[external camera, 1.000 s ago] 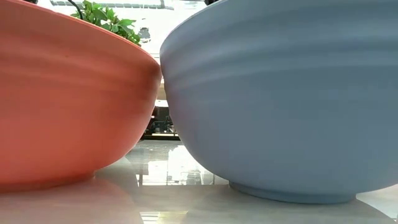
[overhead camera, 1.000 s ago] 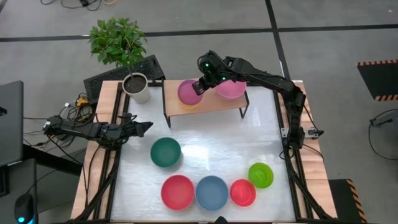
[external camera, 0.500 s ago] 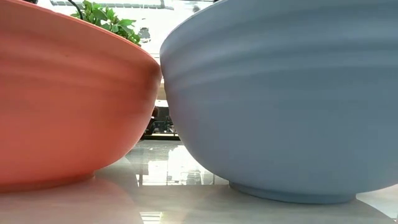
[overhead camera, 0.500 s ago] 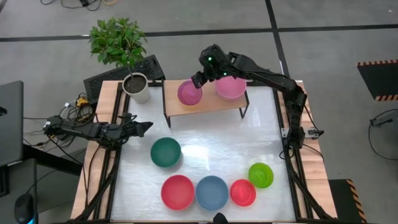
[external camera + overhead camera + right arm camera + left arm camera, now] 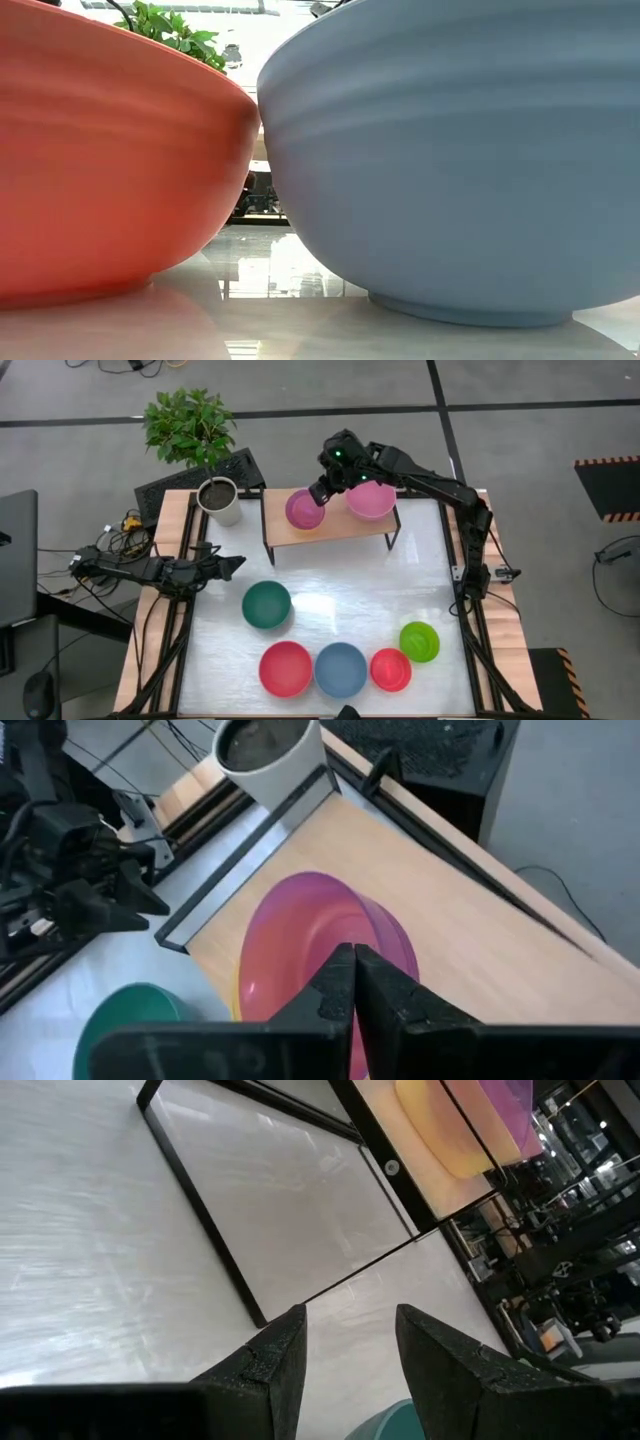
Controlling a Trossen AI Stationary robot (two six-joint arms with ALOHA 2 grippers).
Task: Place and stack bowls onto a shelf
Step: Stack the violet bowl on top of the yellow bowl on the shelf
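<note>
A purple bowl [image 5: 303,510] sits nested in a yellow bowl [image 5: 440,1142] on the left half of the light-wood shelf [image 5: 335,528]. A pink bowl [image 5: 372,501] stands beside it on the shelf. My right gripper [image 5: 322,491] is shut at the purple bowl's rim, on the side toward the pink bowl. On the table lie a dark green bowl [image 5: 266,604], a large red one [image 5: 286,667], a blue one [image 5: 341,668], a small red one [image 5: 390,669] and a light green one [image 5: 419,641]. My left gripper [image 5: 350,1330] waits open at the table's left edge. My right gripper is empty just above the purple bowl's rim [image 5: 372,925], slanting down. Both fingers are shut together above the bowl, with no rim between them. The bowl rests in the yellow bowl on the shelf.
A white plant pot [image 5: 219,500] stands at the table's far left corner, just left of the shelf. In the low view the large red bowl [image 5: 110,150] and the blue bowl [image 5: 460,150] block nearly everything. Bare tabletop [image 5: 340,575] lies between the shelf and the near row of bowls.
My right gripper has shifted slightly toward the table's far edge while staying at the purple bowl's rim. The purple bowl has stayed on the shelf.
</note>
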